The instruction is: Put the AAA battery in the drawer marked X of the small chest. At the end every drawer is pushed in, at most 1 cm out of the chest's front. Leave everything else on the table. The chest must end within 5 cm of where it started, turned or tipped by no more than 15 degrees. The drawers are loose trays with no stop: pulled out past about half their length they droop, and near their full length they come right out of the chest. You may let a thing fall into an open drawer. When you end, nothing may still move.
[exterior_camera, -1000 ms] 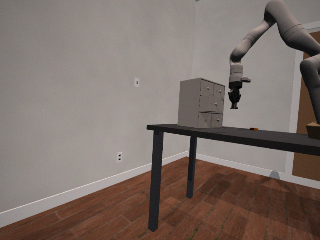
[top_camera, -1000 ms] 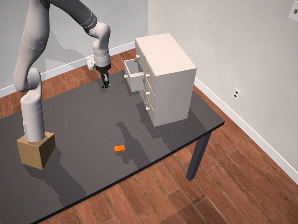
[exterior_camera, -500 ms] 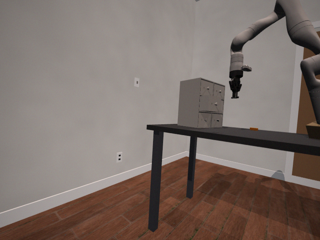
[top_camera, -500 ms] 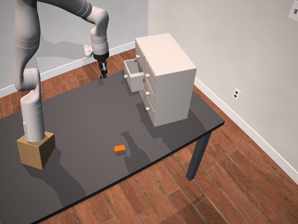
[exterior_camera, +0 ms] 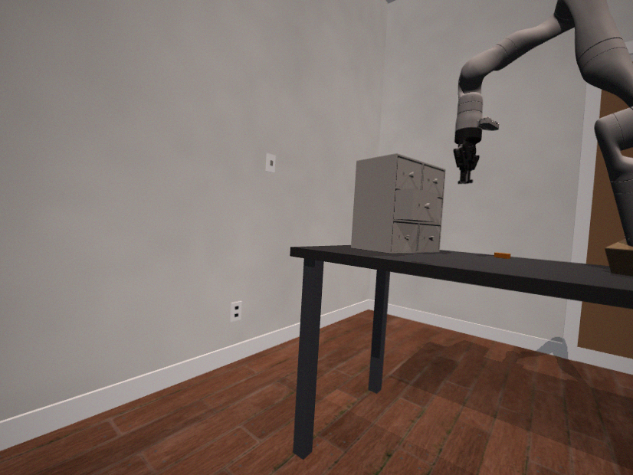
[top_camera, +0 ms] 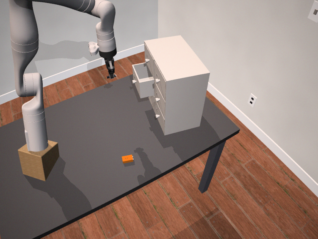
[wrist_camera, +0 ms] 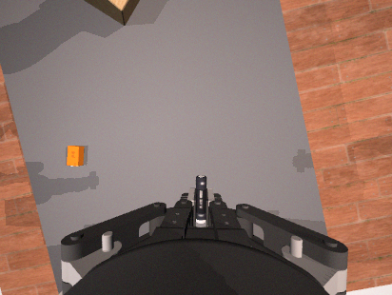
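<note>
Between the pressed-together fingertips of the black two-finger gripper is pinched a slim dark cylindrical battery with bright metal ends, evidently the AAA cell. It lies crosswise to the downward-pointing claw, high above the table's far edge and apart from the chest.

Carrying seems to be the step in hand. Next, the claw should travel across to the pulled-out cream box-shaped drawer, centre over its rectangular hollow, then spread to let the battery drop. The X cannot be read at this angle, so its being the right tray is my assumption. Brushing the thin rim could shove the loose tray; closing it afterwards wants a gentle, level push.

Around it stands the matte off-white chest, square-edged, with small rounded knobs on its other shut fronts. Farther out, an orange block with small pale studs lies on the finely speckled charcoal table, best left alone. Beyond spreads reddish, plank-patterned flooring.
</note>
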Robot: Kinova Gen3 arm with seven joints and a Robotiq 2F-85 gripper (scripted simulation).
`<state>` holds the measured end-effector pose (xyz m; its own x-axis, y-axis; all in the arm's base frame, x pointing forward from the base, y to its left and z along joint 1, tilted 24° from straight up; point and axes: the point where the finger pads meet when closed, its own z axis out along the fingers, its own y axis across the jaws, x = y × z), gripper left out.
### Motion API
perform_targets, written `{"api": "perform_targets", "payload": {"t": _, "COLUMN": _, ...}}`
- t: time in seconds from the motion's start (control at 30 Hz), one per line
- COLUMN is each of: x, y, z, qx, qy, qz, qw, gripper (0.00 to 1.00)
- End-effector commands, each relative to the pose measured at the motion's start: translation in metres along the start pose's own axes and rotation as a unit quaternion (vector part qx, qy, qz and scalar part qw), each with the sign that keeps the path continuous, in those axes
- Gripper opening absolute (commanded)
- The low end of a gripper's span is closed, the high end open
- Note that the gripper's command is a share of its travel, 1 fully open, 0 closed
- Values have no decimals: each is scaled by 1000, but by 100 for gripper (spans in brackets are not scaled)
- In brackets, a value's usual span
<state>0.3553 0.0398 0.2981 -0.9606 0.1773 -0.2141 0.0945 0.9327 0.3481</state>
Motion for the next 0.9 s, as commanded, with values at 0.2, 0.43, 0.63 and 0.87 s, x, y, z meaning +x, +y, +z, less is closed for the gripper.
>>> {"api": "perform_targets", "payload": {"t": 0.2, "x": -2, "y": -3, "z": -3, "qx": 0, "qy": -3, "qz": 5, "qw": 1000, "gripper": 5}}
{"api": "perform_targets", "payload": {"t": 0.43, "x": -2, "y": -3, "z": -3, "qx": 0, "qy": -5, "qz": 5, "qw": 1000, "gripper": 5}}
{"api": "perform_targets", "payload": {"t": 0.63, "x": -2, "y": -3, "z": -3, "qx": 0, "qy": -11, "qz": 5, "qw": 1000, "gripper": 5}}
{"api": "perform_targets", "payload": {"t": 0.87, "x": -1, "y": -3, "z": -3, "qx": 0, "qy": -25, "qz": 5, "qw": 1000, "gripper": 5}}
